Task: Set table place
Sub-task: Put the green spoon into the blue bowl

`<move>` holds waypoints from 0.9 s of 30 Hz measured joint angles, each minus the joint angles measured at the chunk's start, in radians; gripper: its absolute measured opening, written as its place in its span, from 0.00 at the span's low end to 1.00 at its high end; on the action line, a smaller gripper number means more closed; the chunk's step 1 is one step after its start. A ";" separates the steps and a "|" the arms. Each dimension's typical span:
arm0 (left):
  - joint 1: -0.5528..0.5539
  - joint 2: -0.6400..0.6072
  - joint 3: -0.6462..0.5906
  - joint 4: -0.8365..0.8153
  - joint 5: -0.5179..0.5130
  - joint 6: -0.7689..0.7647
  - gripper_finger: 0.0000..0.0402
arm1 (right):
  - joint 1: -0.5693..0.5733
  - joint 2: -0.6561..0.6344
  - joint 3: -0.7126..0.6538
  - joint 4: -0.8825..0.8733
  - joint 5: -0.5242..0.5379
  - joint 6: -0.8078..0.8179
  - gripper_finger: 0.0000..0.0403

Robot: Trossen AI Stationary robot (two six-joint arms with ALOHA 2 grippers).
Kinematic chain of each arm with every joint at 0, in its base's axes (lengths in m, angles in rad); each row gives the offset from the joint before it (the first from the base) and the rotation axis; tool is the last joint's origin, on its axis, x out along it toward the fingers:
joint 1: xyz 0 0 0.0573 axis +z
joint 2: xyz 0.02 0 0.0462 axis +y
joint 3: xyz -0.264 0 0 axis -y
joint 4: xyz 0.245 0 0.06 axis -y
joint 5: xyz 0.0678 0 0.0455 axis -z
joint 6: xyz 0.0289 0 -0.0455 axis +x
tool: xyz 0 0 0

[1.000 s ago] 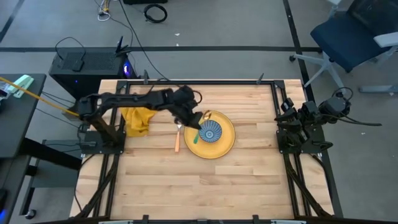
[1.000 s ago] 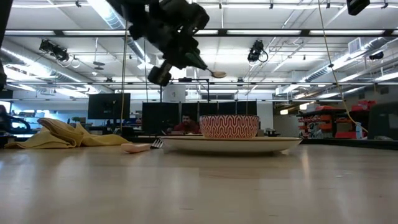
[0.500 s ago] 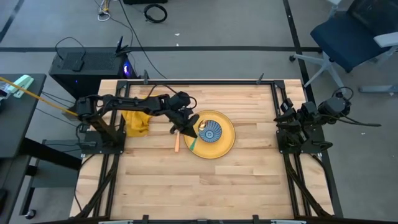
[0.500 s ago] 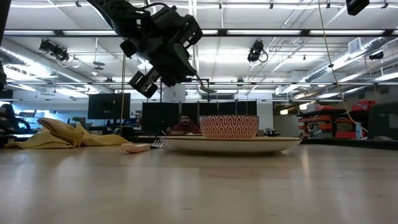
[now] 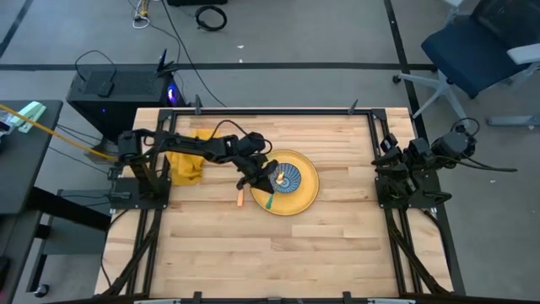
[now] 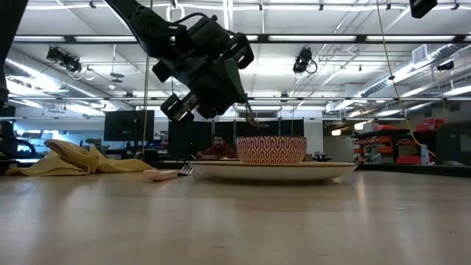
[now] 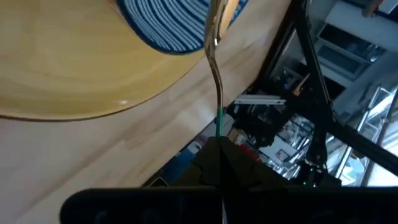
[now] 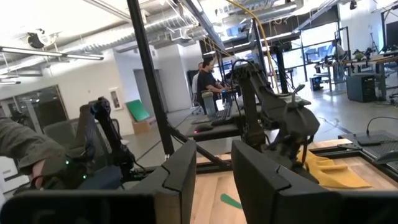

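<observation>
Lowered since before, left tool (image 5: 268, 181) clenches spoon (image 7: 216, 68) over bowl (image 5: 287, 178)

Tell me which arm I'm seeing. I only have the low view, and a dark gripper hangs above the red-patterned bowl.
Observer: That is the left gripper. The high view shows its arm reaching in from the left side of the table.
Operator: Is it holding anything? I see only a thin sliver.
Observer: Yes, it is shut on a spoon with a green handle. In the left wrist view the metal end is over the blue-striped inside of the bowl.
Operator: And the other arm?
Observer: The right gripper waits at the table's right edge with its fingers open.
</observation>
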 joint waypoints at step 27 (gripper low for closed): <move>0.032 0.127 0.000 0.122 -0.025 -0.082 0.00 | 0.000 0.002 0.000 -0.008 0.000 0.000 0.27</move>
